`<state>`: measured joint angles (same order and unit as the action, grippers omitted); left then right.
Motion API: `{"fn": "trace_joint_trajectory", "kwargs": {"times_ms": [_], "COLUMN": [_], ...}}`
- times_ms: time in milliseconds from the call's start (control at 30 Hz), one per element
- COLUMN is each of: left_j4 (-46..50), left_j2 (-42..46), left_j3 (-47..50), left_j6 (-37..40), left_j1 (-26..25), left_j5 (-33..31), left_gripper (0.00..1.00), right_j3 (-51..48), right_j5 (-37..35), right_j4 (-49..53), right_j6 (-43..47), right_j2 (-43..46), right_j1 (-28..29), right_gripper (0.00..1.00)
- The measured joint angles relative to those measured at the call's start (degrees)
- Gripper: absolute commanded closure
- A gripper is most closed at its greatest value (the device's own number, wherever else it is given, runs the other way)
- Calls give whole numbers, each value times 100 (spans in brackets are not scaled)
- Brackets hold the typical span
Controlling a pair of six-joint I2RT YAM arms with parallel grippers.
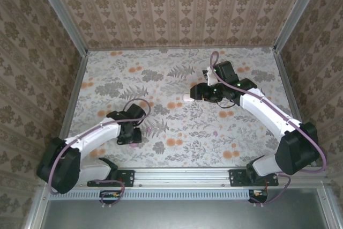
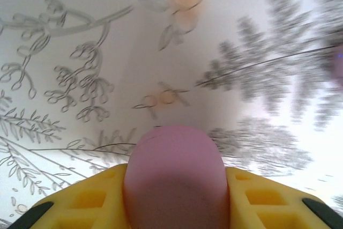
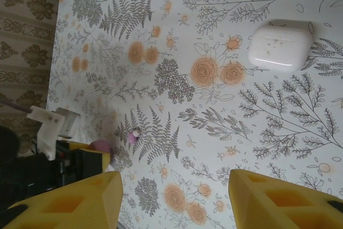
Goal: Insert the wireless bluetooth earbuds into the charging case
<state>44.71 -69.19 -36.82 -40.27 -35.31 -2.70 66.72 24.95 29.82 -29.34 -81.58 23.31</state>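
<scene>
Over on the left side, the left gripper (image 2: 177, 179) has its yellow fingers snug on a pink case (image 2: 177, 154). The right gripper (image 3: 176, 181) hangs partly open and empty. A tiny pink earbud (image 3: 132, 137) lies loose on the table (image 3: 225, 148), well apart from the white case (image 3: 280, 46).

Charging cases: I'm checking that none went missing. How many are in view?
2. A white case lies on the table; a pink case is held in the left gripper. Others may be hidden under the arms.
</scene>
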Motion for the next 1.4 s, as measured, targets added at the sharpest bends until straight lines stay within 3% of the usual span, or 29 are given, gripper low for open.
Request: {"fn": "trace_joint_trajectory", "kwargs": {"times_ms": [133,300,533,667,833,1067,1400], "left_j4": [-236,-1467,-2850,-3338,-4133,-5108,-5995], "left_j2": [535,798,31,-610,-876,-866,-811], "left_j3": [-507,-807,-964,-1248,-1250,-1294,-1342], "left_j6": [0,0,-66,-520,-1386,-2288,-2708], "left_j1": [-160,-332,-367,-367,-457,-629,-721], "left_j5": [249,658,1318,1539,1635,1508,1493], "left_gripper": [66,68,68,69,70,70,70], "right_j3": [-122,-404,-855,-1495,-2299,-2966,-2983], "right_j5": [-188,-452,-330,-44,-162,-999,-1414], "right_j4": [-7,-52,-365,-1032,-1928,-3722,-5202], "right_j6": [-24,-129,-240,-256,-28,938,2197], "right_j2": [164,686,1014,1187,1574,2218,1569], "right_j1": [-28,-304,-549,-511,116,1121,1340], "right_gripper": [43,44,44,45,46,46,48]}}
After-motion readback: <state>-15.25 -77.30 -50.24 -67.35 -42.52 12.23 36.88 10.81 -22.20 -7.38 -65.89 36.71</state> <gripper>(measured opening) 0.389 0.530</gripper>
